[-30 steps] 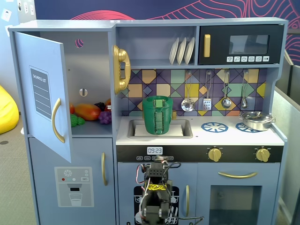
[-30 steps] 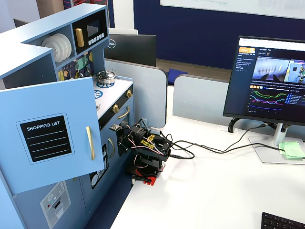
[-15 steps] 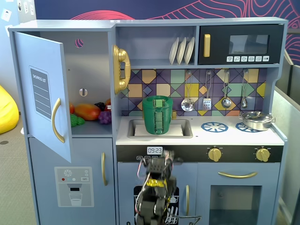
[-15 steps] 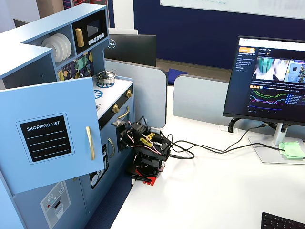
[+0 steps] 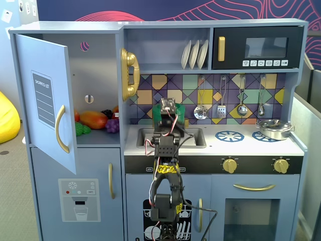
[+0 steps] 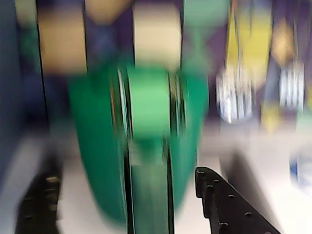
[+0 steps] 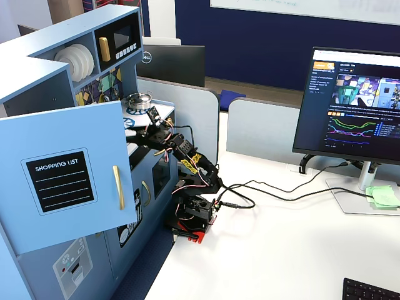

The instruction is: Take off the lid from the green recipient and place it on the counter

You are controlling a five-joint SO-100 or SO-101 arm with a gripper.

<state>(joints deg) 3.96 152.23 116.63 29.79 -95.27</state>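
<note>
The green recipient (image 6: 97,146) fills the middle of the blurred wrist view, upright on the pale counter (image 6: 263,165), with its ribbed strip (image 6: 148,185) facing me. My gripper (image 6: 124,175) is open, one black jaw on each side of the recipient's lower part, with gaps on both sides. In a fixed view the arm hides most of the recipient (image 5: 181,111), which stands behind the sink (image 5: 193,138), and the gripper (image 5: 168,107) is in front of it. I cannot make out the lid in any view; the recipient's top is blurred or hidden.
A shiny metal pot (image 5: 273,129) sits on the right burner, and a blue burner print (image 5: 229,135) lies left of it. Utensils (image 5: 221,108) hang on the tiled back wall. The cupboard door (image 5: 47,105) stands open at the left.
</note>
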